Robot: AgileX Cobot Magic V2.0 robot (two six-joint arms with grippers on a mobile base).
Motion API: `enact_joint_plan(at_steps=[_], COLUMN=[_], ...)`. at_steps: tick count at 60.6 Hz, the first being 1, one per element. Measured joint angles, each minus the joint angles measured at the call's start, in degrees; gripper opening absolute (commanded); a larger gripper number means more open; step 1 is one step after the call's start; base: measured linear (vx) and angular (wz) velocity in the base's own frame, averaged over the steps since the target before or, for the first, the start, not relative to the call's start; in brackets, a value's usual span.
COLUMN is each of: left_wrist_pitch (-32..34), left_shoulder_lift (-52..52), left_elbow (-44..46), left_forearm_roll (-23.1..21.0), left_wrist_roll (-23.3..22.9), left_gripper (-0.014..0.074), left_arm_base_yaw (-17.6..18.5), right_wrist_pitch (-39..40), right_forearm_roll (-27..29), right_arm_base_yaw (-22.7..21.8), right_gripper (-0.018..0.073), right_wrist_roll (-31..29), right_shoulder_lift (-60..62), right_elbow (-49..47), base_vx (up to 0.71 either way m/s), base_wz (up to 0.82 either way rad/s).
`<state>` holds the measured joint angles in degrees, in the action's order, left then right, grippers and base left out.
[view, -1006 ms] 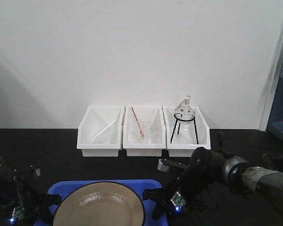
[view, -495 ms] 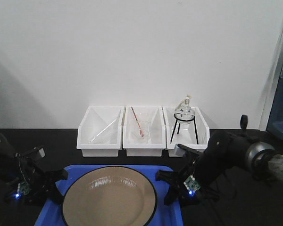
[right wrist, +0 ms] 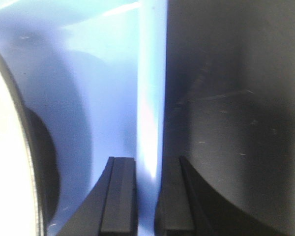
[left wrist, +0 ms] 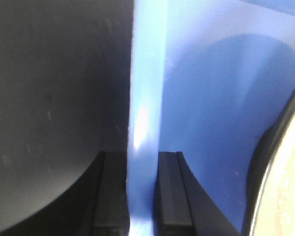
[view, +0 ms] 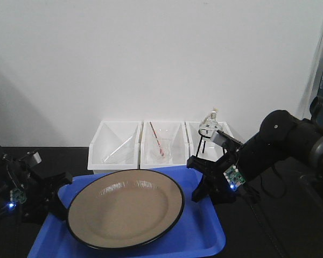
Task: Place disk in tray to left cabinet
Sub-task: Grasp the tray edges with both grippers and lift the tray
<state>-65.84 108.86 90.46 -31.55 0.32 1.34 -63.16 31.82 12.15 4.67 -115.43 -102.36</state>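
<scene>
While the large glossy tan disk with a thin black rim [view: 126,207] lies in the rectangular bright blue plastic tray [view: 204,234], lower centre of the front view, left claw [left wrist: 140,196] and right claw [right wrist: 145,196] each clamp an opposite rim. Carrying seems underway; next, keep it level toward the unseen cabinet. Three white bins [view: 164,173] behind hold glassware [view: 210,127].

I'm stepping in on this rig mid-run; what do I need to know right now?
Left gripper: shut on the left rim of the tray.
Right gripper: shut on its right rim.
Disk lies in the tray, which appears raised in front of the white bins.
Done: disk in tray, both rims gripped.
Left: carry it to the left cabinet, not in view.
</scene>
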Motion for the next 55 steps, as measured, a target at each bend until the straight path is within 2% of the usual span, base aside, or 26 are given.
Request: enact_joint_plan(at_steps=[27,55], left_wrist_pitch=[-4.3,-5.2], left_shoulder_lift=[-4.9,-7.4], left_elbow=[5.3,5.3], left_forearm_roll=[0.9,1.1], left_wrist_roll=[-5.0,-7.0], left_gripper=[-0.0001,-0.0001], left_arm_base_yaw=[0.0,0.0], right_wrist_pitch=[-2.9,-4.4], right_forearm_roll=[0.5,1.0], right_arm_base_yaw=[-0.3,-0.4], right_gripper=[-0.0001,-0.0001], right_wrist_roll=[1.1,2.2], right_shoulder_lift=[2.8,6.9], right_elbow=[-1.3,-1.3], base_vx=[0.00,0.00], base_wz=[0.00,0.00])
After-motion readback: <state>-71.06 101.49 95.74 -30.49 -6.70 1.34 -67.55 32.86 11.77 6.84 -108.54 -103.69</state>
